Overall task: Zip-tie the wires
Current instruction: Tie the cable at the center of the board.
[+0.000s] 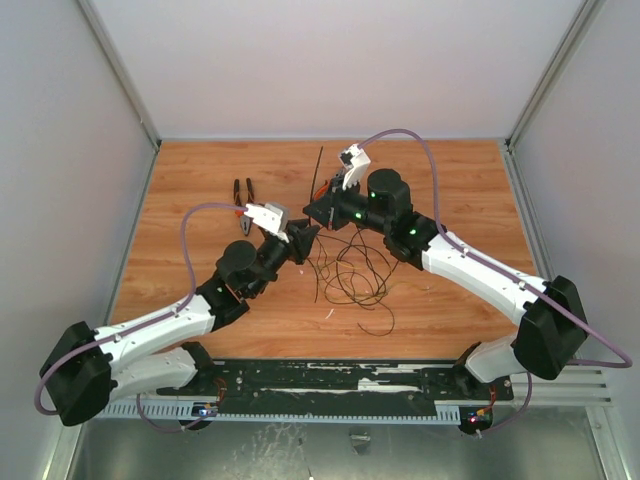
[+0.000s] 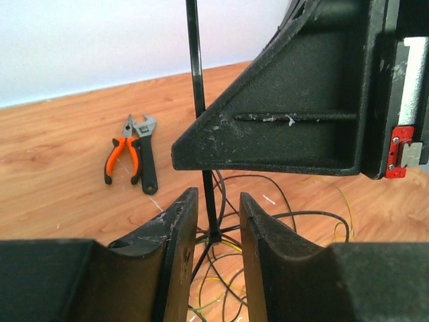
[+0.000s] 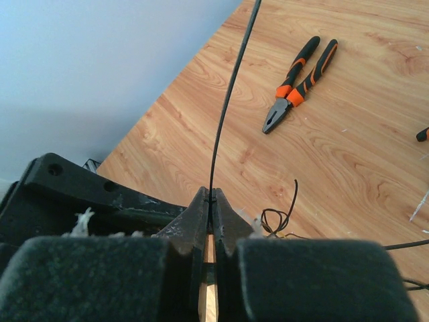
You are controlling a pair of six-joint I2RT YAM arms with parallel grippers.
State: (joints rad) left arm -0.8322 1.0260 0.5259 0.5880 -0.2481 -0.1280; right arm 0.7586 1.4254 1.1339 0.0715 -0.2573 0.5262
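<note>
Carrying everything, the wooden table (image 1: 450, 180) is the largest thing, and the two arms meet over its middle. The wires (image 1: 350, 275) lie there in loose loops, a little toward the near edge, just under both arms. The pliers (image 1: 243, 205) rest left of the middle, well apart from them. The zip tie (image 3: 231, 87) stands almost upright above the wires. The right gripper (image 3: 211, 201) is pinched tight on it, and the left gripper (image 2: 219, 201) has its jaws apart around the lower part, not pressing. I judge the step is taking the strip low, near the bundle. Next the left jaws should close exactly on it, without catching a wire loop.
</note>
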